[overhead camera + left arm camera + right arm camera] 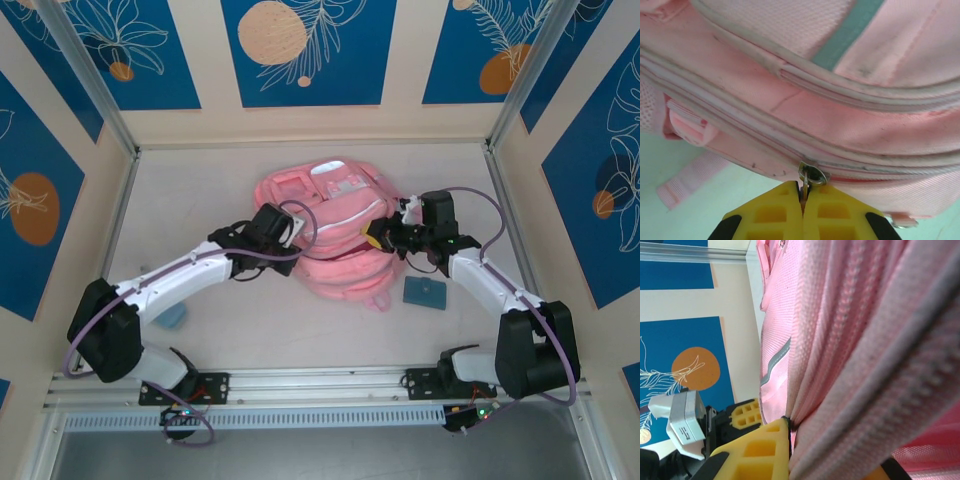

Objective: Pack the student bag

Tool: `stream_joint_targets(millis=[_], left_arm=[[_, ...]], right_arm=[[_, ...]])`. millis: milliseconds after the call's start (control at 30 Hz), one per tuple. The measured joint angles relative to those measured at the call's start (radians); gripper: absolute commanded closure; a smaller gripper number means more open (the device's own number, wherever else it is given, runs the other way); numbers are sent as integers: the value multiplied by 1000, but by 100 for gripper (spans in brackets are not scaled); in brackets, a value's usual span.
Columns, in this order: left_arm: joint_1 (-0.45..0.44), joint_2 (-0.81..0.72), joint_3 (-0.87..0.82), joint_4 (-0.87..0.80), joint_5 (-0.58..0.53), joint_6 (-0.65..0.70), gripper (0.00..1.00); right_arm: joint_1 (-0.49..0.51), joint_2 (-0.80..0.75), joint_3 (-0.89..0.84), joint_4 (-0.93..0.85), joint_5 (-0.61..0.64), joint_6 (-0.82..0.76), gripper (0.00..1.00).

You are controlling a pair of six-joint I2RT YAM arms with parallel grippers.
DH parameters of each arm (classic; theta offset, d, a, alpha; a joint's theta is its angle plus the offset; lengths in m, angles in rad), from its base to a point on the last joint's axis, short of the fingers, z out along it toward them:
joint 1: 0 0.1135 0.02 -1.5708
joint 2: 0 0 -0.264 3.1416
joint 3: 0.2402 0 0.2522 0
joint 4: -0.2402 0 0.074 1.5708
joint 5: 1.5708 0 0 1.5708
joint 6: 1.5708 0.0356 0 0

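left gripper (pixel 803 194) clamped on the zipper pull (pixel 810 176) at the student bag (pixel 330 190) left side; right gripper (pixel 383 238) pinching a fold of pink bag fabric at its right side.

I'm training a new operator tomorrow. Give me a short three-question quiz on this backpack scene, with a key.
1. True or false: the left jaws are shut on the zipper pull of the bag.
2. Where does the teal case lie?
A. on top of the bag
B. on the table, right of the bag
C. between the left jaws
3. In a word or two: what do the right jaws pinch?

Key: 1 true; 2 B; 3 the bag's fabric.
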Motion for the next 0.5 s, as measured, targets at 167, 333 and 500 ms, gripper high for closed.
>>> stream_joint_targets(millis=[167, 333, 500], left_arm=[[59, 9, -13, 45, 61, 114, 100], [127, 68, -4, 79, 76, 164, 100], [186, 126, 13, 122, 87, 171, 100]], right_arm=[[-6, 0, 12, -14, -16, -16, 92], [-10, 1, 29, -34, -27, -37, 92], [-10, 17, 45, -42, -35, -52, 92]])
